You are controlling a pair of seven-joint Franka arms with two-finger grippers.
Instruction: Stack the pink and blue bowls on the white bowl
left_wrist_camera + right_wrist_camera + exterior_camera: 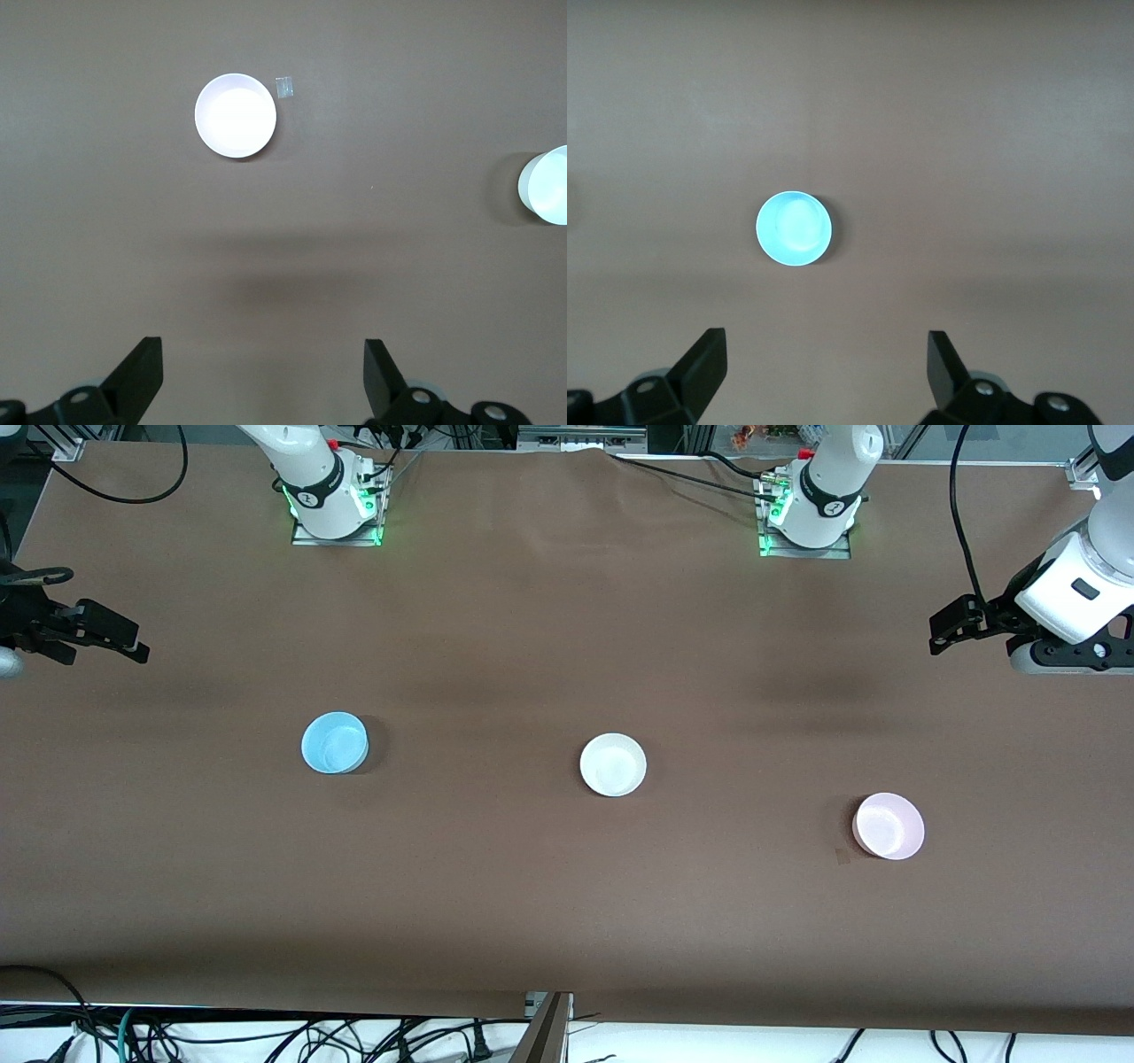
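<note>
The white bowl (613, 764) sits at mid table. The blue bowl (335, 742) stands toward the right arm's end, and it shows in the right wrist view (795, 228). The pink bowl (889, 825) stands toward the left arm's end, a little nearer the front camera, and it shows in the left wrist view (236, 115), where the white bowl (545, 184) is at the edge. My left gripper (950, 631) is open and empty, high over the table's left-arm end. My right gripper (124, 642) is open and empty, high over the right-arm end. All three bowls stand apart, upright and empty.
A small pale mark (842, 856) lies on the brown table cover beside the pink bowl, also in the left wrist view (284, 87). Both arm bases (335, 500) stand along the table's edge farthest from the front camera. Cables hang at the edge nearest the front camera.
</note>
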